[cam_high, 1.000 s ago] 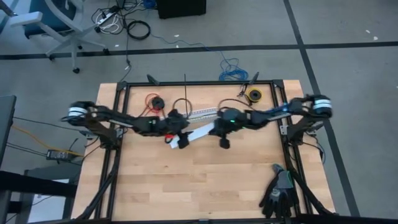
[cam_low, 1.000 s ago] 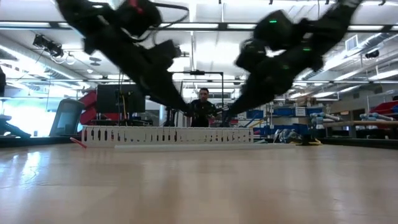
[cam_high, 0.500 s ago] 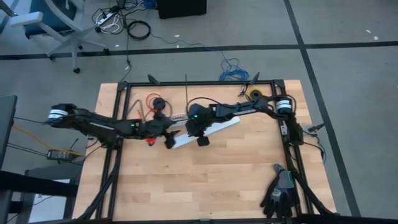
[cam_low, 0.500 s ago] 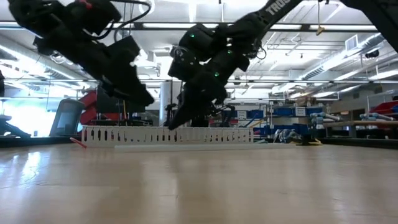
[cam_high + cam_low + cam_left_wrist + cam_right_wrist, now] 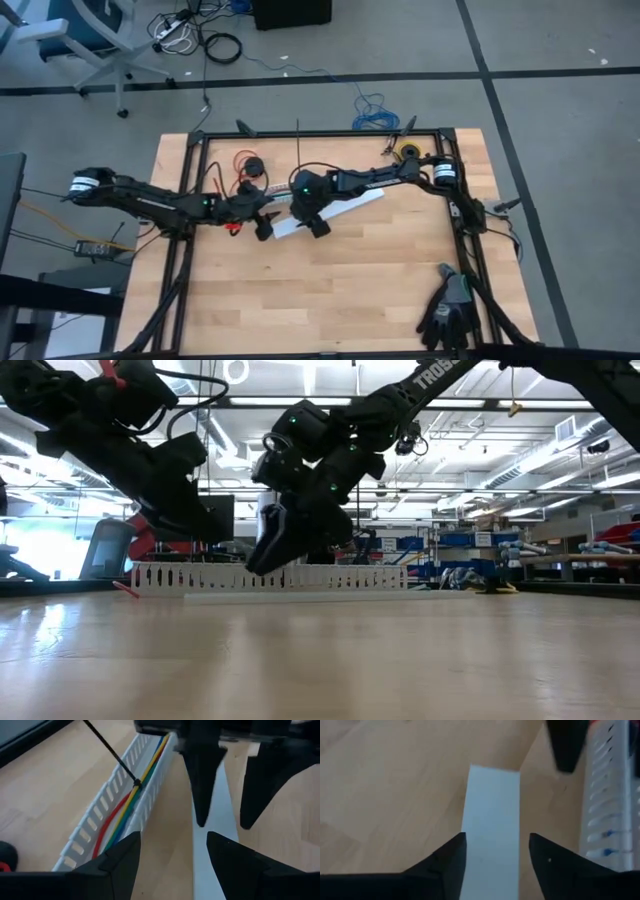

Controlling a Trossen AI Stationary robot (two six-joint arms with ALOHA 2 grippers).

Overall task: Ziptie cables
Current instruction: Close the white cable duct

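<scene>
- Here the worktop (image 5: 330, 290) carries a white slotted channel (image 5: 107, 815) and, just beside it, a flat white strip (image 5: 490, 835), both in the far middle part.
- The left arm comes in from the left side and the right arm from the right side; the two meet over the channel's left end.
- The right end effector (image 5: 305, 222) hangs over the flat white strip, its fingers apart with the strip showing between them and nothing held.
- The left end effector (image 5: 262, 228) waits just beside it, to the left, fingers also apart and empty; it looks along the channel.
- The cables (image 5: 131, 800) lie inside the channel and run along its long axis, so they are on the far side of the strip from the right end effector.
- The ziptie (image 5: 111, 751) is a thin dark strip that goes slanted down into the channel and meets the cables; probably it is already around them, but the view is too coarse to be sure.
- In my judgement the left end effector is the nearer one to the ziptie.
</scene>
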